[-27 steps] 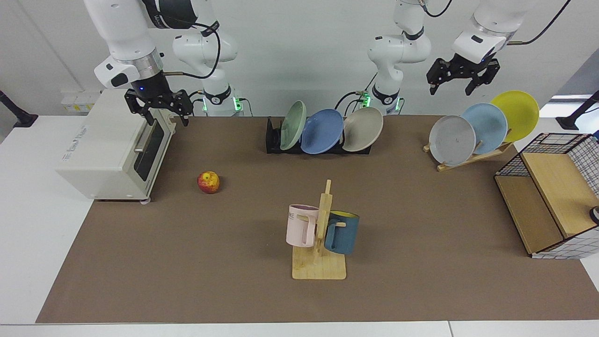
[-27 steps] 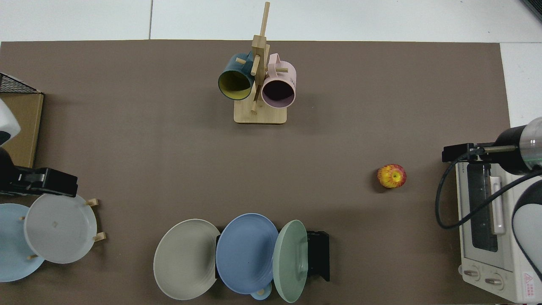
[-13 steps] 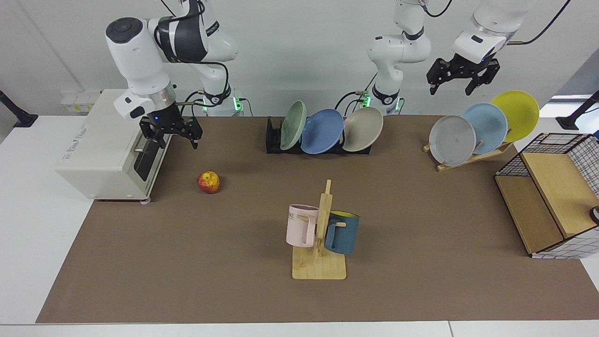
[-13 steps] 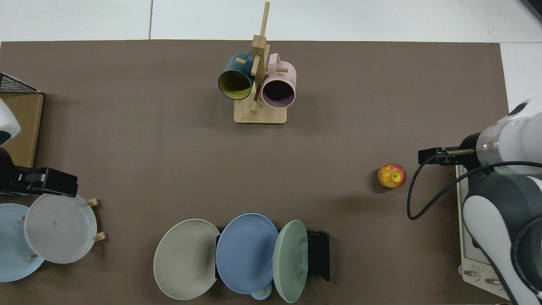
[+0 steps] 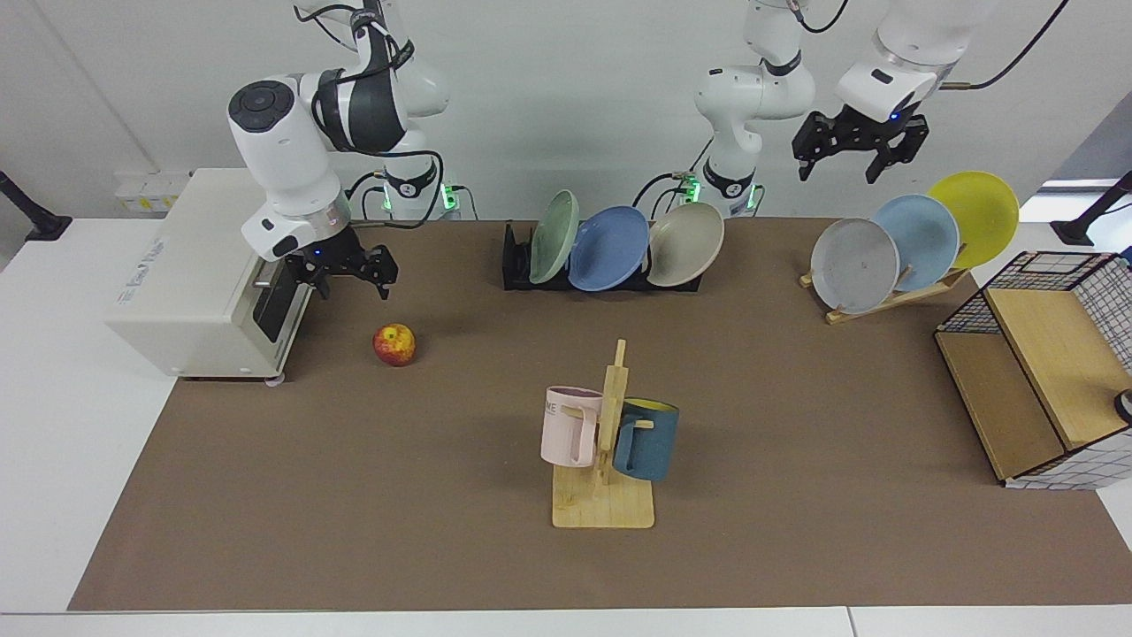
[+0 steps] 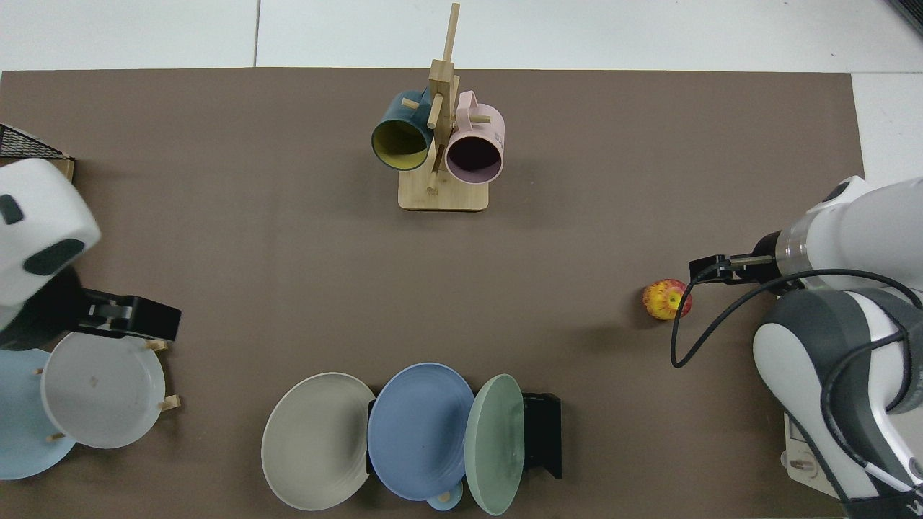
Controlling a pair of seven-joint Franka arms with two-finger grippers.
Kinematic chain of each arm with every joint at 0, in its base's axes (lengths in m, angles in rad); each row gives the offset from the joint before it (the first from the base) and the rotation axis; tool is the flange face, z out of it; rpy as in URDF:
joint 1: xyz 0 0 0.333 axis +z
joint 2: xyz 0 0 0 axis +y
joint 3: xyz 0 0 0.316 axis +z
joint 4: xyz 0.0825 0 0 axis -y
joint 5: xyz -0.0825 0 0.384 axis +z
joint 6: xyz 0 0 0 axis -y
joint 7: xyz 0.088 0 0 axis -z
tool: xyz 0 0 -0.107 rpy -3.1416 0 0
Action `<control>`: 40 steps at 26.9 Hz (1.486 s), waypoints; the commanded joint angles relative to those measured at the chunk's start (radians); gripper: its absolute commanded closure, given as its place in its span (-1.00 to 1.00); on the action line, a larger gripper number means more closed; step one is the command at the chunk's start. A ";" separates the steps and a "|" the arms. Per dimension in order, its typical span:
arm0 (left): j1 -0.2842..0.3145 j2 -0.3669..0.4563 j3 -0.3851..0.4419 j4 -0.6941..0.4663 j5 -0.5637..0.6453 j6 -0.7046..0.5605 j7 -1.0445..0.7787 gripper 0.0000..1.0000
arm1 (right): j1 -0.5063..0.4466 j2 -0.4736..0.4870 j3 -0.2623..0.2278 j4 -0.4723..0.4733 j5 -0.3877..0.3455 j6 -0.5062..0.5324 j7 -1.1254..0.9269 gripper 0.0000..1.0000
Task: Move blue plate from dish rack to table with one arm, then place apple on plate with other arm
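Right claw (image 5: pixel 352 276) hanging open, empty, just above apple (image 5: pixel 394 344) lying on desk (image 5: pixel 354 495). Left claw (image 5: pixel 852 157) hanging open, empty, above wooden plate rack (image 5: pixel 893 299). Blue plate (image 5: pixel 608 248) sitting in dish rack (image 5: pixel 517 265), between two other plates.

In the top view, the right end effector (image 6: pixel 710 270) is crossed by its own arm's cable, and its fingers cannot be made out. The white oven (image 6: pixel 804 450) is almost wholly hidden beneath that arm. The pale blue plate (image 6: pixel 18 425) is cut off by the picture's edge and overlapped by the grey plate (image 6: pixel 101 389). The dish rack (image 6: pixel 542 432) is mostly concealed by its plates. In the facing view, the wire-and-wood crate (image 5: pixel 1044 372) is cropped at the edge, and both arms' upper links are cut off at the top.
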 commanded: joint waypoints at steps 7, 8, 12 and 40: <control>-0.138 -0.169 -0.165 -0.517 -0.148 0.410 -0.138 -1.00 | -0.006 -0.006 0.001 -0.029 0.011 0.039 -0.026 -1.00; -0.139 -0.168 -0.185 -0.561 -0.153 0.463 -0.155 -1.00 | -0.006 -0.006 0.001 -0.036 0.011 0.041 -0.024 -1.00; -0.147 -0.153 -0.263 -0.709 -0.179 0.620 -0.190 -1.00 | -0.006 0.002 0.001 -0.060 0.011 0.070 -0.019 -1.00; -0.152 -0.106 -0.317 -0.729 -0.198 0.555 -0.290 1.00 | 0.022 0.118 0.005 -0.273 0.057 0.442 -0.055 -1.00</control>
